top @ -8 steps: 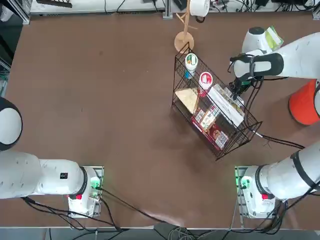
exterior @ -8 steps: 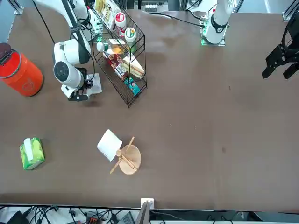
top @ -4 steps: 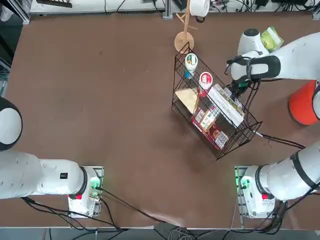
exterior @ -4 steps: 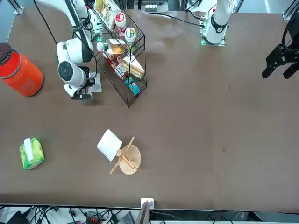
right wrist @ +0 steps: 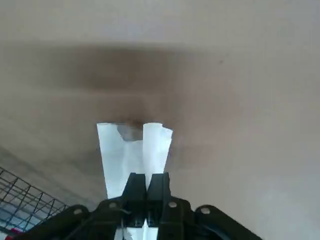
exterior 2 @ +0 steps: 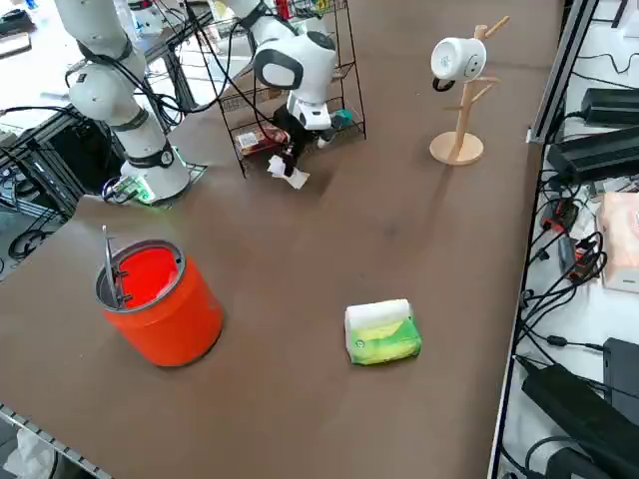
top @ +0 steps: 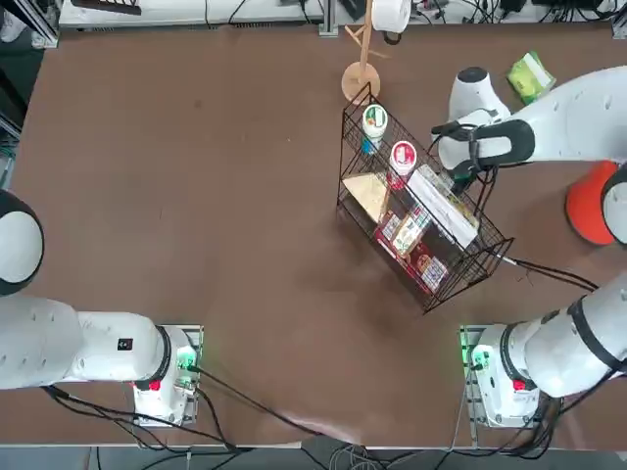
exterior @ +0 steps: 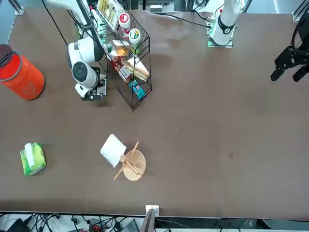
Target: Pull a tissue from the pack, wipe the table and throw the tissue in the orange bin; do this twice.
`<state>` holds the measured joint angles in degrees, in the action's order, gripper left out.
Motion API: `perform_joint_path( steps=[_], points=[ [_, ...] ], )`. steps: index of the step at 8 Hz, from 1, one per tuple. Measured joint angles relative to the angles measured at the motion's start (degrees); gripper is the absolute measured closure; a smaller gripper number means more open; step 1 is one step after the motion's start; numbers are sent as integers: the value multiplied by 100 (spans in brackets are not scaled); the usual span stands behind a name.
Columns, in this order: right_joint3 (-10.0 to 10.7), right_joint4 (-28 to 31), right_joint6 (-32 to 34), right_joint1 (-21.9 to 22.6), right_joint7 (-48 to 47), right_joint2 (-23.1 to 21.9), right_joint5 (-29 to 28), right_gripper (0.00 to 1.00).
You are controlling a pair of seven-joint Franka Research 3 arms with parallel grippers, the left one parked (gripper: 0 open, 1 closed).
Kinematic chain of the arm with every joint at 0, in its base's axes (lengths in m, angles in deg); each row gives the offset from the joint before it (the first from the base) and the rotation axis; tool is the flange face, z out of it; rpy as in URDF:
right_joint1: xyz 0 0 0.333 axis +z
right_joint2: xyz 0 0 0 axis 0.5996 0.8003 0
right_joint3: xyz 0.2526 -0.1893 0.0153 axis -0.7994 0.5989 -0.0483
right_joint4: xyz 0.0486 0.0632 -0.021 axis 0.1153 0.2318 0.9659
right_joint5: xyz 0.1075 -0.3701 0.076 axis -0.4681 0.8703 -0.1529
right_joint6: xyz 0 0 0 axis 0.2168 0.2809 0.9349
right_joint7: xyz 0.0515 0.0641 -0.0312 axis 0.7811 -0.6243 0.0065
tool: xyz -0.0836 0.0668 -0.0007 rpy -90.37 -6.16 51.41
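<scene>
Tissue (right wrist: 131, 150), white and folded, hangs pinched between the closed fingers (right wrist: 134, 186) of the right gripper (exterior 2: 290, 160), its lower end apparently brushing the brown counter (top: 196, 196), though the contact is hard to judge. The gripper points down just beside the black wire basket (top: 416, 211) of groceries. The yellow-green pack (exterior 2: 381, 332) lies well apart near the counter's far edge. The orange bin (exterior 2: 160, 299) stands near the right-hand edge, its lid up.
</scene>
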<state>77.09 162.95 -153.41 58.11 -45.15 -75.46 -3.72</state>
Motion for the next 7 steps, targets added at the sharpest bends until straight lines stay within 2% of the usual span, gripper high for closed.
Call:
perform_joint_path(
  steps=[7],
  points=[
    [28,-46,-266,-15,-224,188,-1,96]
  ],
)
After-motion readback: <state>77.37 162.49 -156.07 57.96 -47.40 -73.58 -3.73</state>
